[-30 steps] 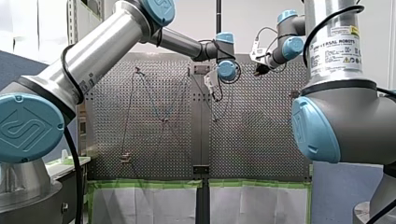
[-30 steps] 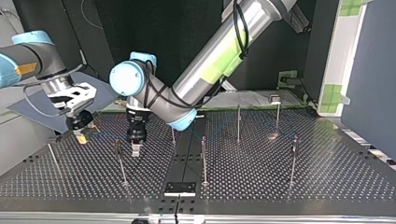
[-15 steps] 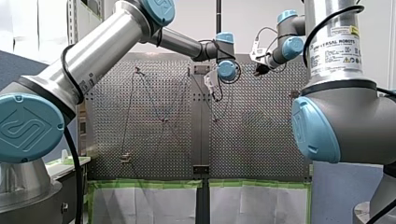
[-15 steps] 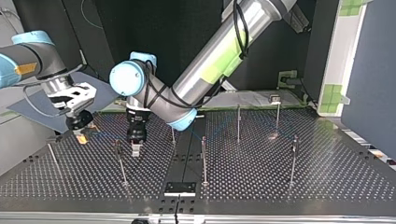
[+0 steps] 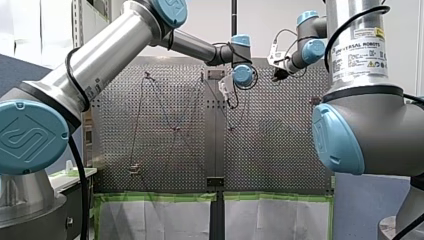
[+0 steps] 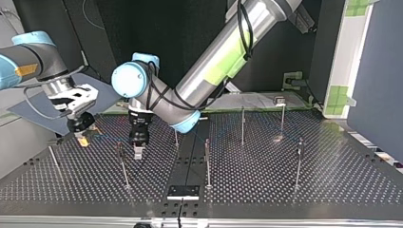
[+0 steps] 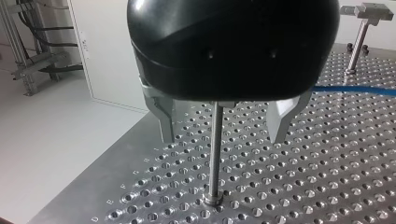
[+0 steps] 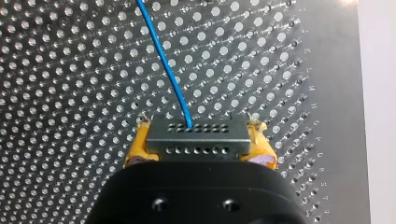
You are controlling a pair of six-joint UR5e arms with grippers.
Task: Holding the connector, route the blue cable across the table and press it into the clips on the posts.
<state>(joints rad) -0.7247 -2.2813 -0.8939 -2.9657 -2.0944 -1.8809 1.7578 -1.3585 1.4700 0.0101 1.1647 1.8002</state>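
Note:
In the right wrist view my right gripper (image 8: 198, 156) is shut with its yellow pads (image 8: 140, 144) on the grey connector (image 8: 196, 137). The blue cable (image 8: 163, 60) runs out ahead of it over the perforated table (image 8: 70, 140). In the top view that gripper (image 6: 83, 140) hangs at the left, just above the table. My left gripper (image 7: 223, 136) is open, its metal fingers (image 7: 166, 119) standing on either side of a thin post (image 7: 215, 154) without touching it. The cable (image 7: 355, 89) passes beside one of these fingers. In the top view my left gripper (image 6: 138, 153) is beside a post (image 6: 123, 166).
Several thin posts stand on the table, among them one in the middle (image 6: 207, 161) and others at the top view's right (image 6: 298, 161) (image 6: 283, 114). A clip-topped post (image 7: 362, 28) rises beyond my left gripper. A black plate (image 6: 183, 191) lies at the near edge.

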